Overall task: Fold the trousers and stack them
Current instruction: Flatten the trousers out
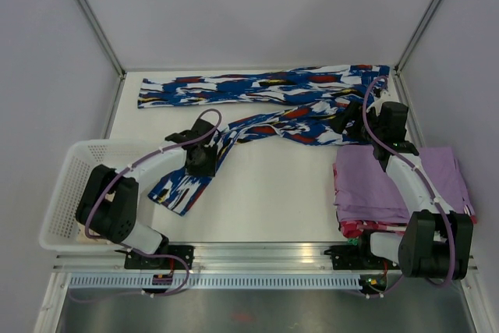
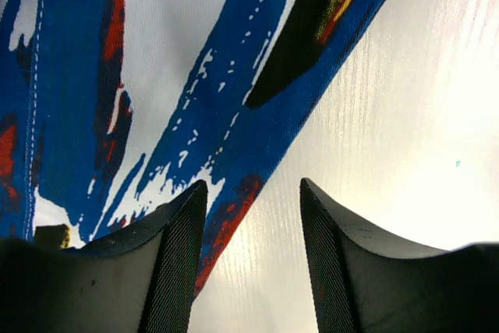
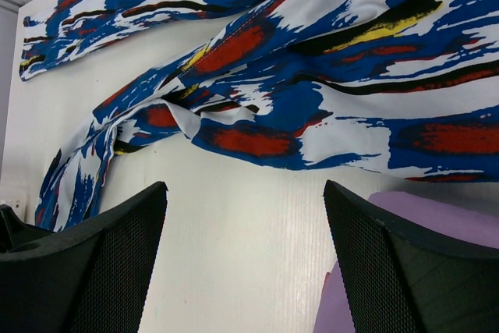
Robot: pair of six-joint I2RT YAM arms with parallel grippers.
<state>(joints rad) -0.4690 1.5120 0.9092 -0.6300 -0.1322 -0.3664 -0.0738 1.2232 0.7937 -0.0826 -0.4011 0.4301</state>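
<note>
The trousers (image 1: 257, 87) lie spread on the table, one leg along the back edge and the other running diagonally toward the front left. My left gripper (image 1: 204, 163) hovers low over that diagonal leg. In the left wrist view the left gripper (image 2: 252, 193) is open, with the blue printed trousers (image 2: 156, 76) edge beside its left finger and bare table in the gap. My right gripper (image 1: 351, 124) is near the waist end. In the right wrist view the right gripper (image 3: 243, 193) is open wide over bare table, just short of the trousers (image 3: 312, 60).
A stack of folded lilac garments (image 1: 390, 185) sits at the front right, its corner lilac garments (image 3: 437, 216) beside my right finger. A white plastic basket (image 1: 66, 185) stands at the front left. Enclosure walls bound the table at the back and sides.
</note>
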